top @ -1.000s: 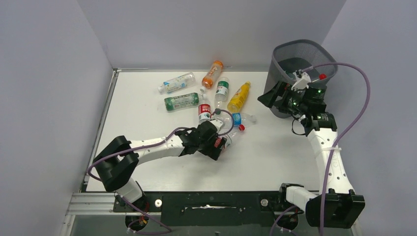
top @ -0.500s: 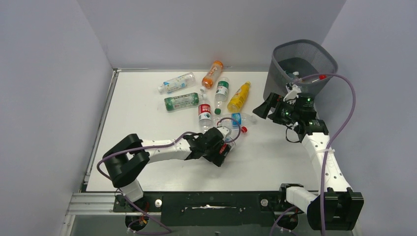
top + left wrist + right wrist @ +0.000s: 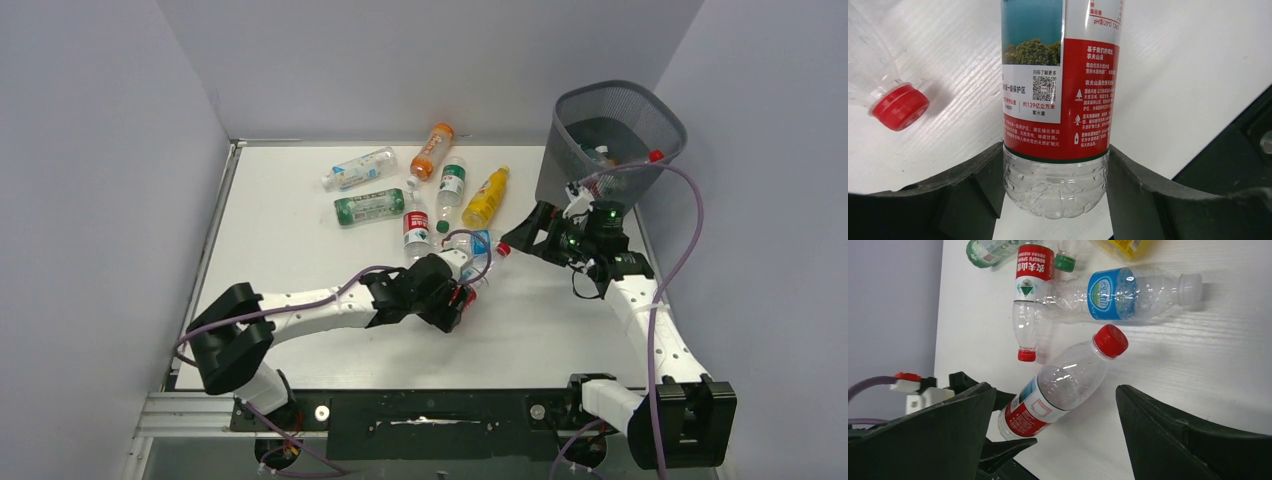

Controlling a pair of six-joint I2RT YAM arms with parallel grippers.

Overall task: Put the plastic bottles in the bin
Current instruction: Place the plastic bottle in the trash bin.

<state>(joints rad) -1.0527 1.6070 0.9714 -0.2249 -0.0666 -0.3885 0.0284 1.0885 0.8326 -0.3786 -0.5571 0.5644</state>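
From above, the left gripper lies low on the table around the base of a red-labelled bottle. The right gripper hangs just beside that bottle's cap, with the bin at the far right corner (a few bottles inside). The left wrist view shows both fingers pressed to the bottle's sides, clamped on it. The right wrist view shows its own jaws spread wide and holding nothing, above that bottle and a blue-labelled bottle.

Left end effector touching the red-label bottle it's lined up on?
Touching. In the left wrist view, the red-label bottle sits between the fingers of the left end effector. Both fingers lie flush against its clear lower body, with no gap on either side.
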